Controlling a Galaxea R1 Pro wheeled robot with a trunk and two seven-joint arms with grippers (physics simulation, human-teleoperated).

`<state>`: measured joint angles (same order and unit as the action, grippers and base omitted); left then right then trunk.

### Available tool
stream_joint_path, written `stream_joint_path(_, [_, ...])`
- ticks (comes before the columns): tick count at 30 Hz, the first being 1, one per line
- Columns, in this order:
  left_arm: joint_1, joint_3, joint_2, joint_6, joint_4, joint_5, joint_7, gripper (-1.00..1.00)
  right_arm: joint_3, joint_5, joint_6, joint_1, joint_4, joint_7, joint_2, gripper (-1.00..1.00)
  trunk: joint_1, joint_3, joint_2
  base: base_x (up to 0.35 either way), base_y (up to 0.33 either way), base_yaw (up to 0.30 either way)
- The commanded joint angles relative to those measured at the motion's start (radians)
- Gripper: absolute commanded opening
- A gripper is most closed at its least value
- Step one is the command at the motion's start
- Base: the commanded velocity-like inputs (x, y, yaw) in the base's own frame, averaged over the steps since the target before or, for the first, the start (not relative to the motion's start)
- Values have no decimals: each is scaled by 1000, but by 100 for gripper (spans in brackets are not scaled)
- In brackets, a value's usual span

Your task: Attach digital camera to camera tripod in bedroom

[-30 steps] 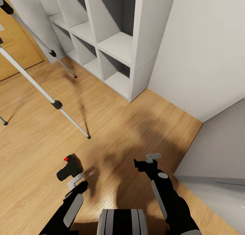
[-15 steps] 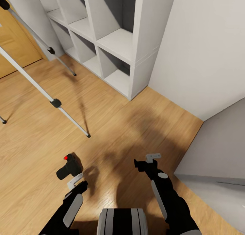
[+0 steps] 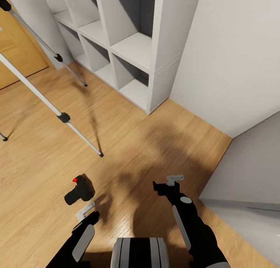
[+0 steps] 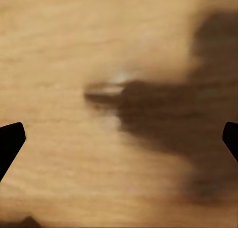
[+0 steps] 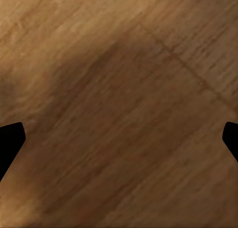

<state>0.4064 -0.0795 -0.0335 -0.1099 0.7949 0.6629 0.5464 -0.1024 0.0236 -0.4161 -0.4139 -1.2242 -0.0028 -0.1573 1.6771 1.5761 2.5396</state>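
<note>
A light wood floor [image 3: 46,171] was seen spreading across the bedroom, bounded by a pale grey wall [image 3: 233,54] and a wooden door [image 3: 15,54] at the far left. A white cube shelf [image 3: 128,39] was set against the wall, its open compartments facing the room, its near corner resting on the floor. A grey slab [image 3: 252,190], possibly a bed, was seen at the floor's right edge.

The camera tripod [image 3: 62,117] was stood on the floor near the door, its silver-white legs slanting down to black feet; one foot was planted near the shelf's base, another further out on the open floor. Its head could not be seen.

The digital camera [image 3: 79,190] was found lying on the floor, well apart from the tripod's nearest foot, its red button on top. The left gripper [image 3: 88,212] was held just behind it, apart from it, its fingers spread wide with nothing between them; in the left wrist view only blurred floor and shadow were seen between the black fingertips [image 4: 10,141]. The right gripper [image 3: 168,183] was held above the floor, likewise spread wide and empty, bare floor lying between its fingertips [image 5: 10,139].
</note>
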Motion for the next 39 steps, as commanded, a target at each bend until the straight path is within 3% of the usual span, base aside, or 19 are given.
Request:
stream_joint_path(1, [0,-2,2,-4,1,4,8,100,0,3,-6,0,-1,0,0,100,0,1,0,0,0,0])
stream_joint_path(9, [0,-7,5,18,5,-5,17,100,0,3,-6,0,0,0,-2,100,0,1,0,0,0,0])
stream_joint_path(12, [0,-8,5,59,9,-9,18,100,0,3,-6,0,1,0,-2,100,0,1,0,0,0,0])
stream_joint_path(13, [0,-6,9,102,11,-11,16,100,0,3,-6,0,6,0,-2,100,0,1,0,0,0,0])
stream_joint_path(39, [6,-9,12,95,3,-16,24,100,0,3,-6,0,11,0,-3,100,0,1,0,0,0,0])
